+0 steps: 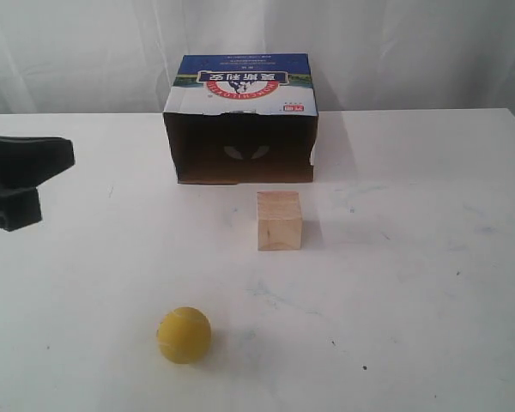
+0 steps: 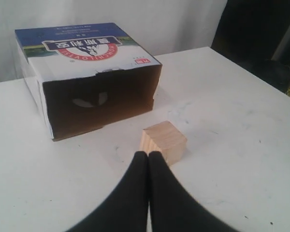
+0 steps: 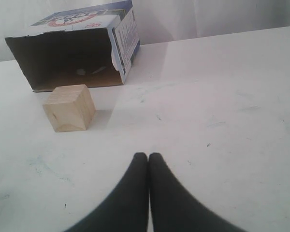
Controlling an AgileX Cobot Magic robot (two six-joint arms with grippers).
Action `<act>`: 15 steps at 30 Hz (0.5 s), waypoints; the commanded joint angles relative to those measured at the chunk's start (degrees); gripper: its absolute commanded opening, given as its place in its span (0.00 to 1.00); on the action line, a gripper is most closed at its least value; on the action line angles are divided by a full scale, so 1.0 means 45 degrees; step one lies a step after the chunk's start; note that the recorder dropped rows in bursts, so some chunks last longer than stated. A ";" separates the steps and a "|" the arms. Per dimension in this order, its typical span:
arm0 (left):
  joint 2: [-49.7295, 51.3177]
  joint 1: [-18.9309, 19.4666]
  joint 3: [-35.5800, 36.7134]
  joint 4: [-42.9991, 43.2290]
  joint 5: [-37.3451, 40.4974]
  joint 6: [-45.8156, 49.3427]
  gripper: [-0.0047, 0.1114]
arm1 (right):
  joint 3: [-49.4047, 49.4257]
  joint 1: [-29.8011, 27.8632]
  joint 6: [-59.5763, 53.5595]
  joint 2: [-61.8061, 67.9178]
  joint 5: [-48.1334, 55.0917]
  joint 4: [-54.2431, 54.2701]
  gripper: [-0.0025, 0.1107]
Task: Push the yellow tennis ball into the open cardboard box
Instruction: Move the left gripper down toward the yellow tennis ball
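Observation:
The yellow tennis ball (image 1: 184, 335) rests on the white table (image 1: 429, 283) near its front edge, left of centre, with nothing touching it. The open cardboard box (image 1: 240, 120) lies at the back centre, its dark mouth facing the front; it also shows in the wrist views (image 2: 87, 82) (image 3: 72, 48). My left gripper (image 2: 148, 153) is shut and empty. It hovers at the far left (image 1: 64, 156), well apart from the ball, which neither wrist view shows. My right gripper (image 3: 148, 155) is shut and empty over bare table, outside the exterior view.
A pale wooden cube (image 1: 279, 221) stands between the ball and the box mouth, a little to the right of the straight line between them. It also appears in both wrist views (image 2: 164, 140) (image 3: 69, 107). A white curtain (image 1: 412, 51) hangs behind the table.

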 commanded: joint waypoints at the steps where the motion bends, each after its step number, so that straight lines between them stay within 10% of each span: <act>1: 0.0425 -0.0749 0.0085 0.0135 0.0507 -0.0119 0.04 | 0.0067 -0.0037 -0.0056 -0.0070 -0.0103 -0.0060 0.02; 15: 0.0454 -0.0749 0.0085 0.0135 0.1088 -0.0210 0.04 | 0.0067 -0.0037 -0.0056 -0.0070 -0.0103 -0.0060 0.02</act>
